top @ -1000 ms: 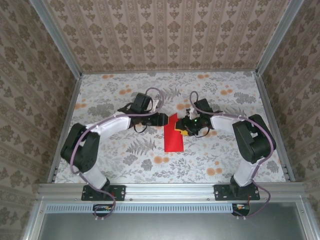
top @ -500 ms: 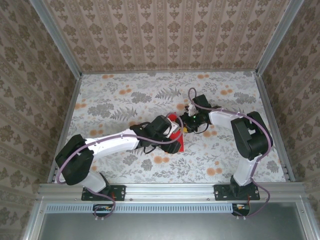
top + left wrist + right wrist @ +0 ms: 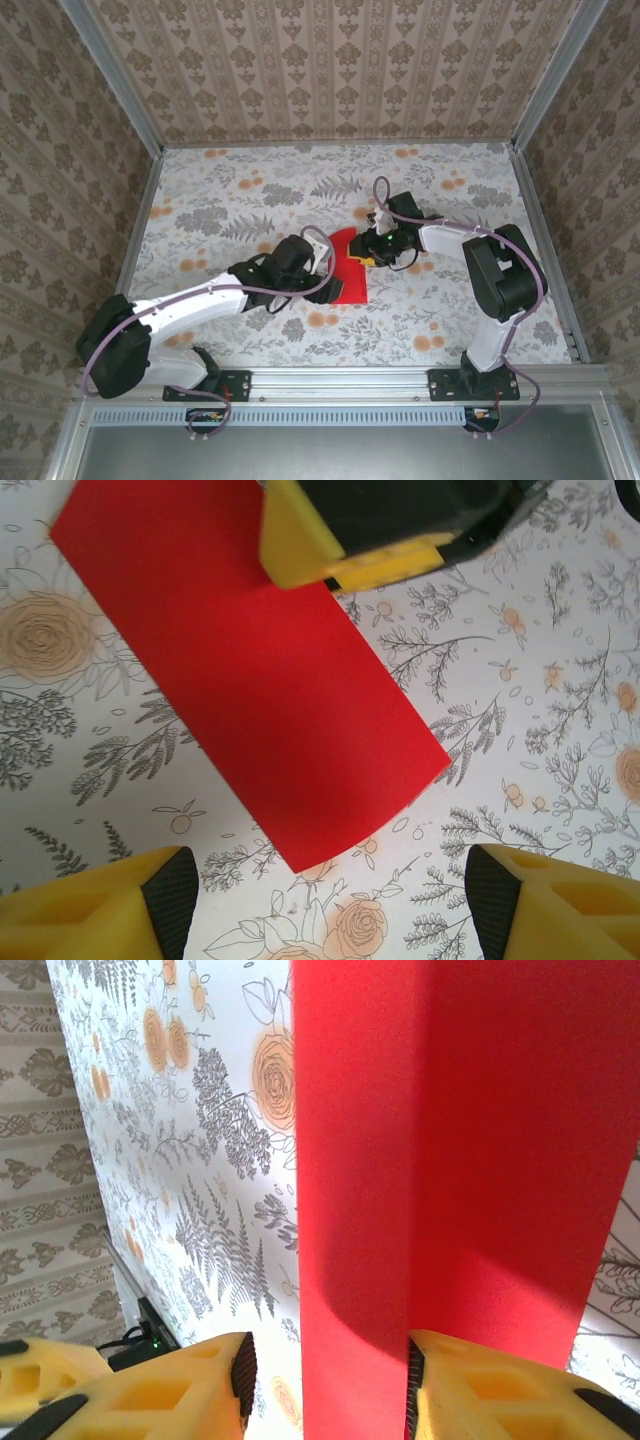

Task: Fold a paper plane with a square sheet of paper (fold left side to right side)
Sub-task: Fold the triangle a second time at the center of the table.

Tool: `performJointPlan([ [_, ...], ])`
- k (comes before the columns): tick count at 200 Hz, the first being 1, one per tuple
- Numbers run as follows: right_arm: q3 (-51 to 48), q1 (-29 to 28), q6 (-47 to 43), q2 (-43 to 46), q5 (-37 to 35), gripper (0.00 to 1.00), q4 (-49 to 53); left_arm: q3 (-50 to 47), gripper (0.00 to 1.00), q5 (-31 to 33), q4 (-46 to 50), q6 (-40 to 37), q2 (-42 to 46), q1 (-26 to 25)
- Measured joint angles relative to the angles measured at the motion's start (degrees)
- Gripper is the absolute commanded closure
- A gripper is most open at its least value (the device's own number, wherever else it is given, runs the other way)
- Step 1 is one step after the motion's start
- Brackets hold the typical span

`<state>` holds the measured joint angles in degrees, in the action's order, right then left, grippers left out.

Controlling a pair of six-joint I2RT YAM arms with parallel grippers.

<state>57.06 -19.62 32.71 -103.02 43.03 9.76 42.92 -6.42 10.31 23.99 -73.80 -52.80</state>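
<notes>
Two wide-spread fingers of my left gripper (image 3: 330, 885) hold nothing. The red sheet of paper (image 3: 250, 680) lies flat just ahead on the desk (image 3: 560, 680). My right gripper (image 3: 328, 1360), half-parted, sits over its far end, perhaps pinning it. If that slips, the fold could spring open. The covered end is hidden.
</notes>
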Motion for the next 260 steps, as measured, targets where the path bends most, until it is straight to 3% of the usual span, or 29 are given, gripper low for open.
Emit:
performJointPlan([
  [96, -3.8, -0.3, -2.1, 3.6, 2.4, 0.44, -4.0, -0.2, 0.26, 0.1, -0.5, 0.5, 0.4, 0.5],
  [162, -5.4, -2.9, -5.4, 4.7, 2.3, 0.44, -3.6, -0.2, 0.26, 0.1, -0.5, 0.5, 0.6, 0.5],
  [214, -5.0, -2.1, -2.9, 4.5, 0.9, 0.47, -3.6, -0.2, 0.26, -0.2, -0.5, 0.3, 0.6, 0.3],
  [260, -0.8, -1.1, -0.9, 3.2, -0.4, 0.48, -2.0, 0.7, 0.24, -0.1, -0.4, -1.7, -2.8, -2.8],
])
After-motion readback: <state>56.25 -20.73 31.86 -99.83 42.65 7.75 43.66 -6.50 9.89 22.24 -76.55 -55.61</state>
